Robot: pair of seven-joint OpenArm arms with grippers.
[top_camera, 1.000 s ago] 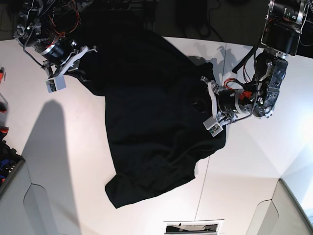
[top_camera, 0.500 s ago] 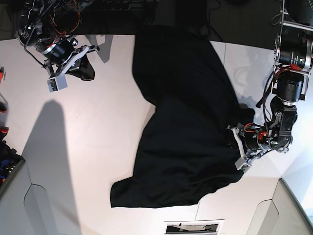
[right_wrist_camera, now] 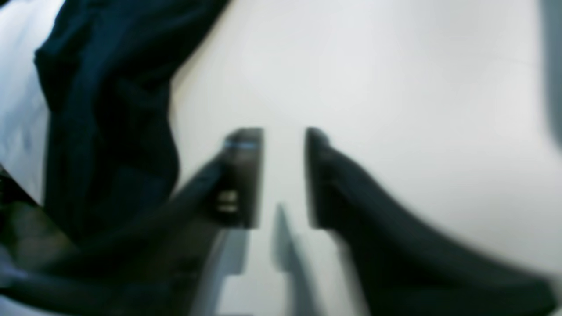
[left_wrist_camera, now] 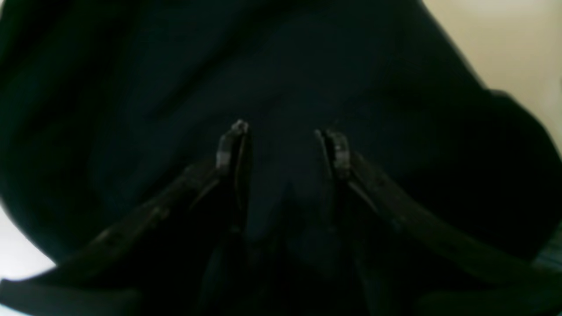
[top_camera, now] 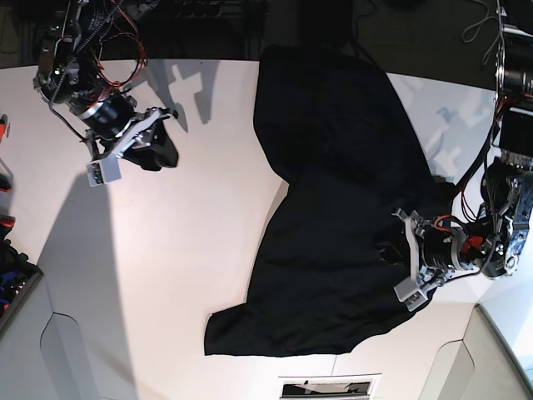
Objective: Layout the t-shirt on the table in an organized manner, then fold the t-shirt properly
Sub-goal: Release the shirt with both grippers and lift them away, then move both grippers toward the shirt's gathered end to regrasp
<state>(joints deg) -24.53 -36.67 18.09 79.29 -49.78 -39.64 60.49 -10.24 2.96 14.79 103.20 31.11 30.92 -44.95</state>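
Across the middle and right of the base view, the t-shirt [top_camera: 333, 208] lay spread on the worktop [top_camera: 166, 275]. My left fingers [left_wrist_camera: 336, 147] straddled a fold, not pinching it. My right fingers [right_wrist_camera: 241, 175] stood apart, empty, upper left.

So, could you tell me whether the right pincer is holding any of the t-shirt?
No, the right pincer stands open over bare table, with the t-shirt off to its side.
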